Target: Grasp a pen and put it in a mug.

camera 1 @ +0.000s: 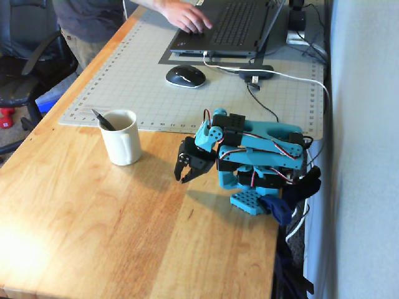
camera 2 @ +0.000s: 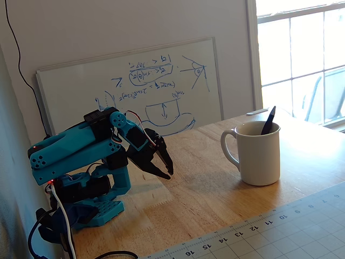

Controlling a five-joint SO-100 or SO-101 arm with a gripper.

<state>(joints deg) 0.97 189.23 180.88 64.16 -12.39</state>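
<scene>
The cream-white mug [camera 1: 124, 146] [camera 2: 261, 159] stands upright on the wooden table, just in front of the cutting mat's corner. The dark pen [camera 1: 101, 119] [camera 2: 268, 120] leans inside it, its upper end sticking out over the rim. My blue arm is folded low over its base. The gripper [camera 1: 181, 180] [camera 2: 169, 174] hangs just above the table, tips pointing down, about a mug's width away from the mug. Its fingers meet at the tips and hold nothing.
A grey cutting mat [camera 1: 137, 81] carries a mouse [camera 1: 185, 76], a laptop [camera 1: 230, 25] and a cabled USB hub [camera 1: 255, 71]. A person's hand [camera 1: 187, 15] rests on the keyboard. A whiteboard [camera 2: 135, 86] leans on the wall behind the arm. The table edge runs beside my base.
</scene>
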